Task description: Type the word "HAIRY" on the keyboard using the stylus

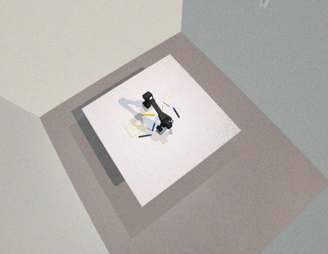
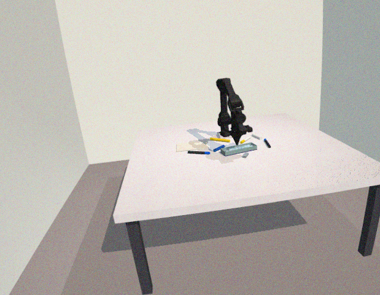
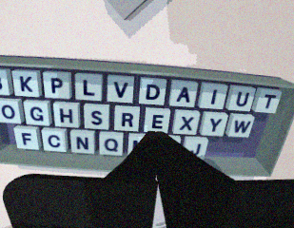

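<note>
The grey-green keyboard (image 1: 161,132) (image 2: 240,150) (image 3: 280,142) lies on the desk, with white letter keys in three rows. H, A, I, R and Y all show in the wrist view. My gripper (image 2: 237,144) (image 3: 154,139) points down over it, with the fingertips together and nothing seen between them. In the wrist view the tips are at the lower edge of the E key, and the fingers cover parts of the bottom row. A thin pale rod with a yellow end (image 2: 242,141) lies behind the keyboard; I cannot tell for certain whether it is the stylus.
A yellow marker (image 1: 148,115) (image 2: 220,139), a blue marker (image 1: 153,126) (image 2: 218,148), two black pens with blue ends (image 1: 143,135) (image 1: 176,112), a pale note (image 1: 132,130) and a white stick (image 2: 255,136) lie around. A small grey block (image 2: 245,155) (image 3: 132,6) lies just beyond the keyboard.
</note>
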Robot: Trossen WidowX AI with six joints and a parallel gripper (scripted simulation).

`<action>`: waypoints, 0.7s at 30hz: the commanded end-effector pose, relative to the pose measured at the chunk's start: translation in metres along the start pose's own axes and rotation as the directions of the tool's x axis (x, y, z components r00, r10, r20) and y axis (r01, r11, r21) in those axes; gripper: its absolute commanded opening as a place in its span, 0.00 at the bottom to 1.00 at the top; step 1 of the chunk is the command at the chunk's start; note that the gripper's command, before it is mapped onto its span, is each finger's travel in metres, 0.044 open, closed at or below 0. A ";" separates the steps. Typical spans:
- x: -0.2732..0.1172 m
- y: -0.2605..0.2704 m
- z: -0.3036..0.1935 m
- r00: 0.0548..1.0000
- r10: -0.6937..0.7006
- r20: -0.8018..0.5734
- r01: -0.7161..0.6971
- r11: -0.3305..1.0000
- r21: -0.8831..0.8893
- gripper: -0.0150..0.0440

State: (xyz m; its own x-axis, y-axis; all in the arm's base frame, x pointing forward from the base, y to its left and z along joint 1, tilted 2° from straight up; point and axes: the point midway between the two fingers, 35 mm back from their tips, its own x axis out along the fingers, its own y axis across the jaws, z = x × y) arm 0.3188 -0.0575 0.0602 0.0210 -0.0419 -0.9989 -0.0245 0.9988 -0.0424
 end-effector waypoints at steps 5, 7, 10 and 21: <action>0.000 -0.057 -0.002 1.000 -0.007 -0.001 0.007 1.000 0.015 0.25; 0.000 -0.057 -0.002 1.000 -0.007 -0.001 0.007 1.000 0.015 0.25; 0.000 -0.057 -0.002 1.000 -0.007 -0.001 0.007 1.000 0.015 0.25; 0.001 -0.028 -0.034 1.000 -0.004 -0.004 0.004 1.000 0.015 0.25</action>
State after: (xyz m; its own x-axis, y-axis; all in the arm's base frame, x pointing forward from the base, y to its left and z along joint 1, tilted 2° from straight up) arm 0.2952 -0.0943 0.0609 0.0129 -0.0427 -0.9990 -0.0128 0.9990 -0.0429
